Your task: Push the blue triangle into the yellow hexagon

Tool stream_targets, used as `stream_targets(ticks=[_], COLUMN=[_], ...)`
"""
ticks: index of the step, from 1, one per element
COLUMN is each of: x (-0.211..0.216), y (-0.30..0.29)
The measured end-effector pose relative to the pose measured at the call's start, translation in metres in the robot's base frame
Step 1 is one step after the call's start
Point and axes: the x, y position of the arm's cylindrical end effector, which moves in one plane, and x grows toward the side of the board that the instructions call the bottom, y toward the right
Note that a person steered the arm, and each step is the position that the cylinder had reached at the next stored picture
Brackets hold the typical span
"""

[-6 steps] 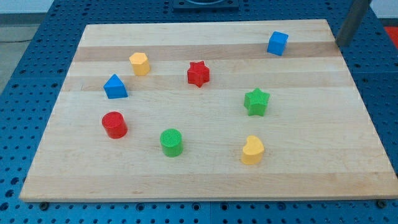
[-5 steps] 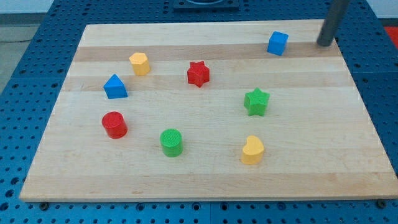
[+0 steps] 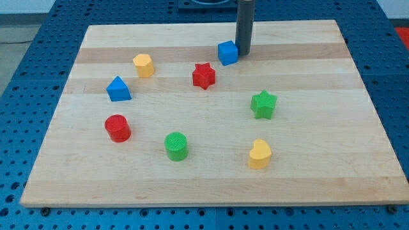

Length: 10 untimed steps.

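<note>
A light wooden tabletop (image 3: 211,182) with long stripes lies on a blue metal base (image 3: 25,115) full of small round holes. The light is bright and even.

Around my wooden board (image 3: 358,160) sit a blue cube (image 3: 227,52), red star (image 3: 204,75), green star (image 3: 263,105), red cylinder (image 3: 117,128), green cylinder (image 3: 176,145) and (near the view's bottom) a yellow heart-like block (image 3: 259,154).
</note>
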Motion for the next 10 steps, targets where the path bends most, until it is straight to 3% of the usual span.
stream_targets(ticks=[1,2,3,5,7,10], x=[0.020,0.078,0.116,0.151,0.139,0.100], y=[0.007,0.006,-0.059,-0.178,-0.286,-0.189])
